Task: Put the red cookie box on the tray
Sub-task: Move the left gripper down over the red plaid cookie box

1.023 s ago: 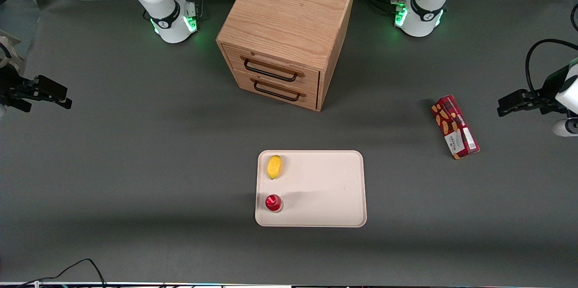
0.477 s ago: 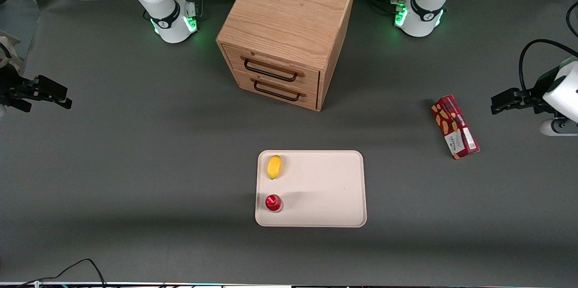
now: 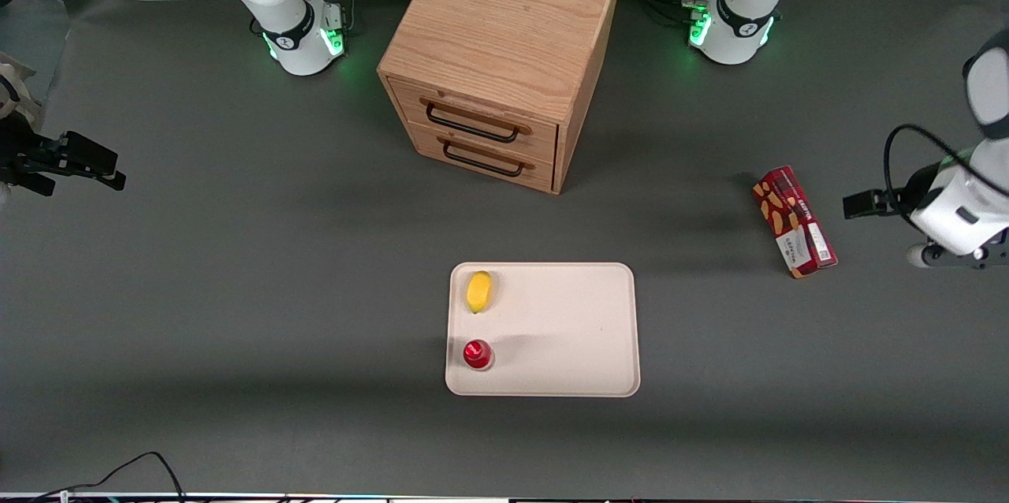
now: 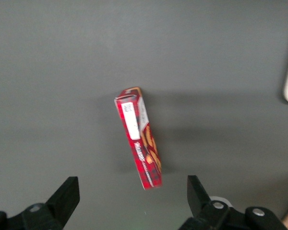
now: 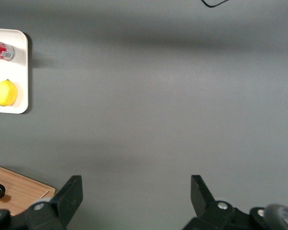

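The long dark-red cardboard cookie box [image 3: 794,221] [image 4: 140,138] lies flat on the grey table toward the working arm's end, well apart from the flat cream-beige rectangular tray [image 3: 567,329]. The left gripper [image 3: 855,204] [image 4: 133,194] hovers high above the table, still short of the box, fingers [image 4: 67,191] spread wide and holding nothing (box visible between them). On the tray rest a yellow lemon [image 3: 478,291] and a small round red object [image 3: 477,354].

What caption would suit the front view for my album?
Open gripper nears the red cookie box on the table; the tray waits nearby.
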Robot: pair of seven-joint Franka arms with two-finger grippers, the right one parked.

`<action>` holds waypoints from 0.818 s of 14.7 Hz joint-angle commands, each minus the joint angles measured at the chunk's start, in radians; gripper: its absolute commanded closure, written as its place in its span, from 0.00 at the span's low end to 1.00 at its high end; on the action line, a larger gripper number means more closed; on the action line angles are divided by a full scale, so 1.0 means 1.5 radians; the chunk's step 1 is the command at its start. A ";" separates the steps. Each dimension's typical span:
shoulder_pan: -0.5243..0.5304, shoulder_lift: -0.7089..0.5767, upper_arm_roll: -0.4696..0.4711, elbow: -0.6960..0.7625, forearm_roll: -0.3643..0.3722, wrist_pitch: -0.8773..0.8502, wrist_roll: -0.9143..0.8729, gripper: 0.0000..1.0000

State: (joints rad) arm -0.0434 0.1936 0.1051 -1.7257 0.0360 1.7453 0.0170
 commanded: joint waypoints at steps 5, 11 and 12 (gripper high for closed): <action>-0.003 -0.027 0.029 -0.255 -0.002 0.225 -0.082 0.00; 0.003 -0.023 0.032 -0.369 -0.031 0.383 -0.106 0.00; 0.003 -0.019 0.032 -0.371 -0.033 0.394 -0.108 0.00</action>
State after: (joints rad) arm -0.0399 0.1970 0.1527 -2.2285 0.0011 2.2835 -0.1278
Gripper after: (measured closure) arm 0.000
